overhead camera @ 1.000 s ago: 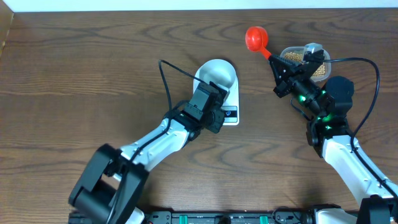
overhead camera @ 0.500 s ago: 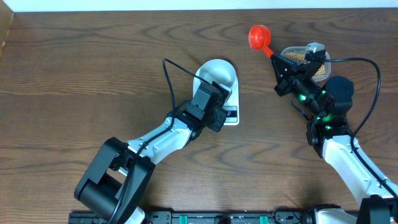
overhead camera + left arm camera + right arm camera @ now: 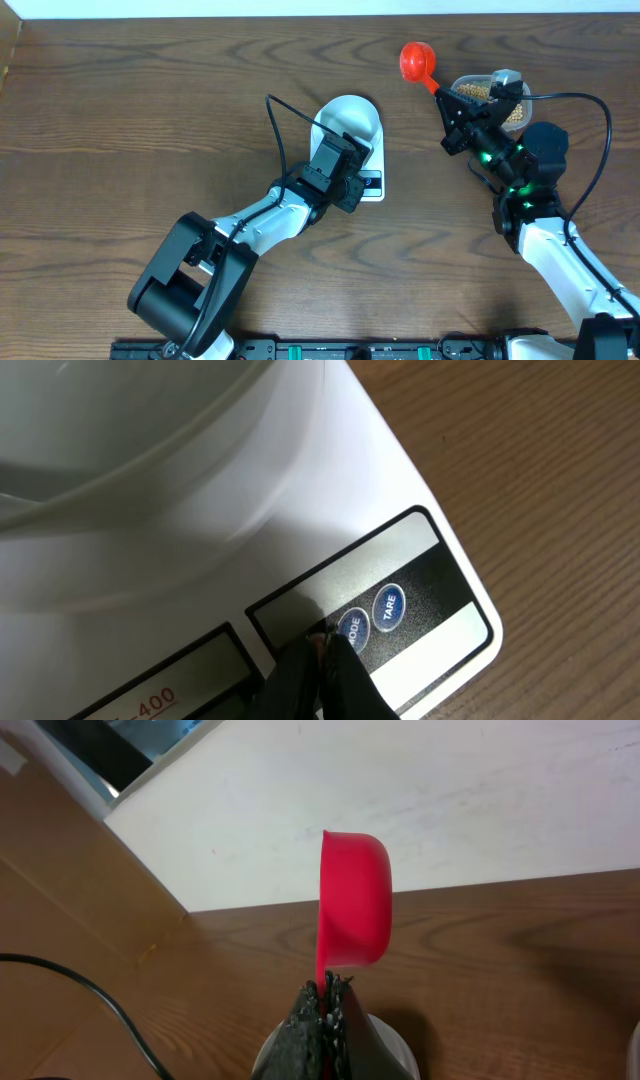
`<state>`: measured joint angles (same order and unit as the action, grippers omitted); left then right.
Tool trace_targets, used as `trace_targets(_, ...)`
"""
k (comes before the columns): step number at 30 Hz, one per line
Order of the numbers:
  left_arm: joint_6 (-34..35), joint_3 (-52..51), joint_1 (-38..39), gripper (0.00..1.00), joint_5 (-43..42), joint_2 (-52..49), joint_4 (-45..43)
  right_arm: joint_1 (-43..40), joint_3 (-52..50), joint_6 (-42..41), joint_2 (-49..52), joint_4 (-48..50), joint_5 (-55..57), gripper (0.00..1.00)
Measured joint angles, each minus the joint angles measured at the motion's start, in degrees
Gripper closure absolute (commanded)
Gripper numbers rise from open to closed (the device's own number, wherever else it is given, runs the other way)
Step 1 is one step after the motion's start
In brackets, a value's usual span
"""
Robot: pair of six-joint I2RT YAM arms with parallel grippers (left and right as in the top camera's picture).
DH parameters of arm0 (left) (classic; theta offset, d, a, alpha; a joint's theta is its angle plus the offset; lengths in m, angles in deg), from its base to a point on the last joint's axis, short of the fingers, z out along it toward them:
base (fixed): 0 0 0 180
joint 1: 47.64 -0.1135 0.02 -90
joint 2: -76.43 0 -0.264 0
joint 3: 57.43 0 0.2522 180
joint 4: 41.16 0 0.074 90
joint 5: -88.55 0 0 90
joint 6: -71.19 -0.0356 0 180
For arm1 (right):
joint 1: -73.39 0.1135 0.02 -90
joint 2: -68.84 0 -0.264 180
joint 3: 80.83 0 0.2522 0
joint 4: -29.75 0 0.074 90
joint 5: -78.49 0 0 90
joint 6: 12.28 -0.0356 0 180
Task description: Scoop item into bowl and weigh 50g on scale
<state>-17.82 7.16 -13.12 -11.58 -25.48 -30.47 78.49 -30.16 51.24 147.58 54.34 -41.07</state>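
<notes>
Beans (image 3: 470,90) lie in the clear tub (image 3: 505,77) at far right; the bowl (image 3: 350,118) sits on the scale (image 3: 430,550). Left end effector (image 3: 322,647), fingers together, touches the MODE button (image 3: 351,627); right end effector (image 3: 325,990) clamps the red scoop (image 3: 355,900).

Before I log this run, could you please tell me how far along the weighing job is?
Done: the bowl sits on the scale. In hand: the shut left gripper is at the scale's buttons; the right gripper holds the red scoop near the tub of beans. Left: no beans visible in the bowl, so scooping and weighing remain.
</notes>
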Motion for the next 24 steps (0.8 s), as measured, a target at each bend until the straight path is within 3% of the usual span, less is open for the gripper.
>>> trace_targets(24, 0.00, 0.00, 0.00, 0.93, 0.00, 0.00, -0.50, 0.00, 0.00, 0.00, 0.00, 0.00, 0.04, 0.99)
